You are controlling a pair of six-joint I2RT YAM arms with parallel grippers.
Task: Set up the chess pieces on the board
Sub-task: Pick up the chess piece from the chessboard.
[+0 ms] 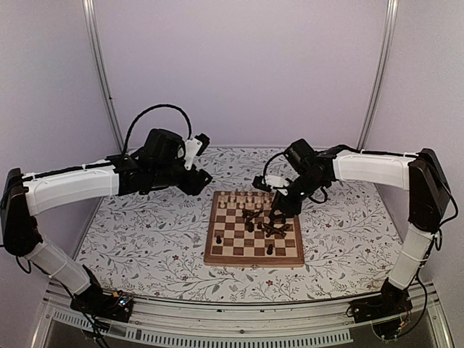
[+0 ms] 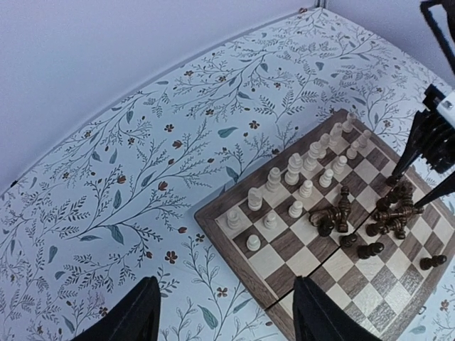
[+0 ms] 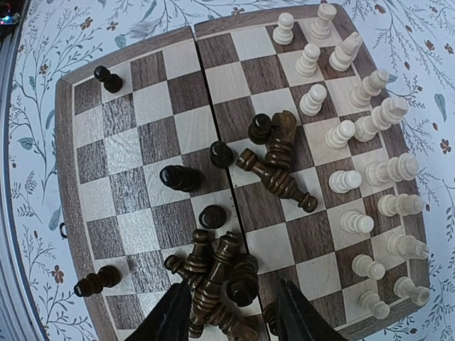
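The board [image 1: 214, 250] lies mid-table, also in the left wrist view [image 2: 234, 245] and right wrist view [image 3: 65, 163]. Pale cream pieces [image 1: 243, 199] stand in two rows along its far edge [image 3: 370, 177] [image 2: 306, 167]. Dark pieces lie toppled in heaps mid-board [image 1: 264, 226] [image 3: 220, 277] [image 3: 277, 160], a few dark pawns upright [image 3: 108, 78]. My right gripper [image 3: 231, 316] is open, its fingers straddling the near heap of dark pieces [image 1: 279, 217]. My left gripper [image 2: 224, 312] is open and empty, raised over the floral table left of the board [image 1: 196, 177].
The floral tablecloth [image 1: 138, 239] surrounds the board. A metal rail [image 1: 239, 319] runs along the near table edge. White walls and two upright poles [image 1: 101, 65] enclose the back.
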